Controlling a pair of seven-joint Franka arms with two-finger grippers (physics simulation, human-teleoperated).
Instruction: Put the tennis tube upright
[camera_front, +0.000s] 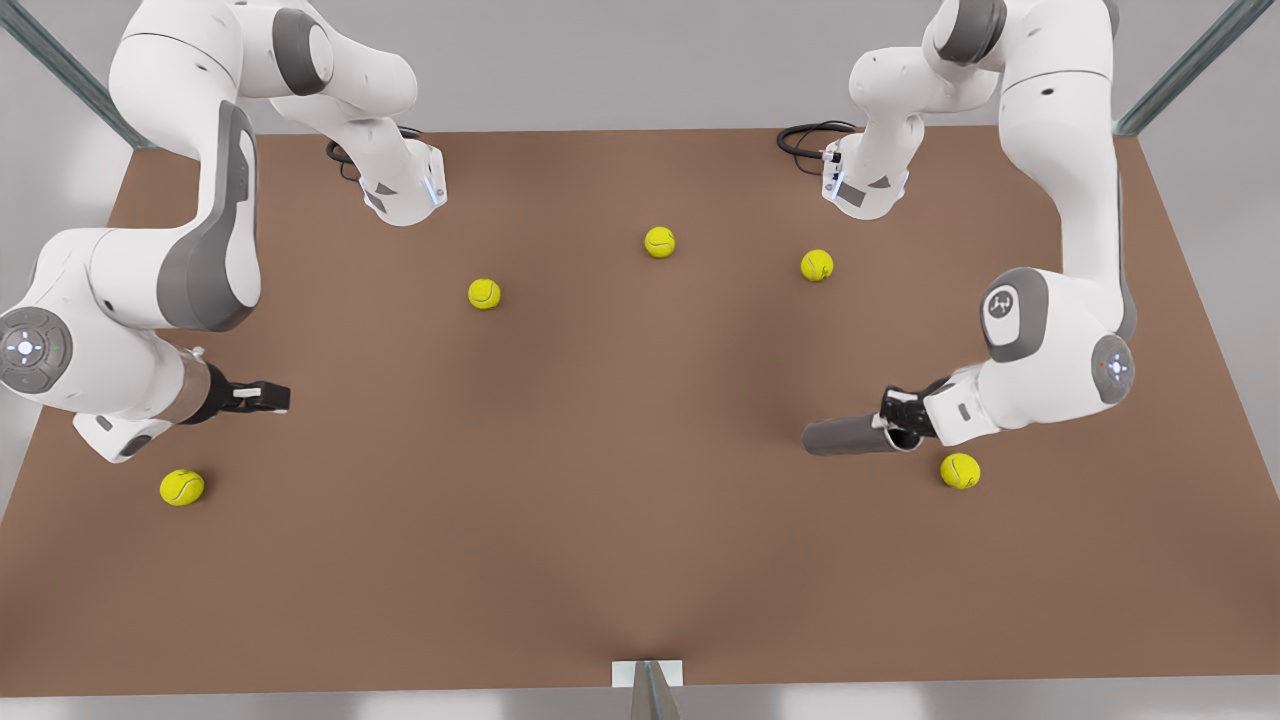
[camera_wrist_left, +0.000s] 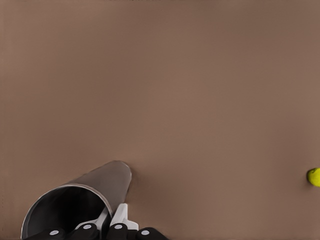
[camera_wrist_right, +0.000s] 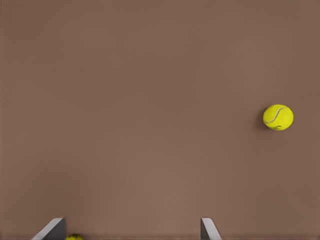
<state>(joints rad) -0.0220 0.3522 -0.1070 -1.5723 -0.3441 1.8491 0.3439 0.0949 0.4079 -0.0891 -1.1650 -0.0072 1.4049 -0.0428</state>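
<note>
Left fingers (camera_wrist_left: 107, 220) pinch the lying tennis tube's (camera_front: 850, 435) rim.

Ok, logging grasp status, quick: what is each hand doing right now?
Left hand: shut on the rim of the tennis tube, which is lying on the table.
Right hand: open, holding nothing, waiting above the table.

A brown bench (camera_front: 620, 520) carries five yellow tennis balls, all well apart. Three sit toward the far edge: one (camera_front: 484, 293) left of the middle, one (camera_front: 659, 241) near the centre line, one (camera_front: 816, 265) further right. Another ball (camera_front: 181, 487) lies near the left edge, and the last (camera_front: 959, 470) lies toward the right edge. Metal frame struts (camera_front: 1190, 65) rise at the far corners.
</note>
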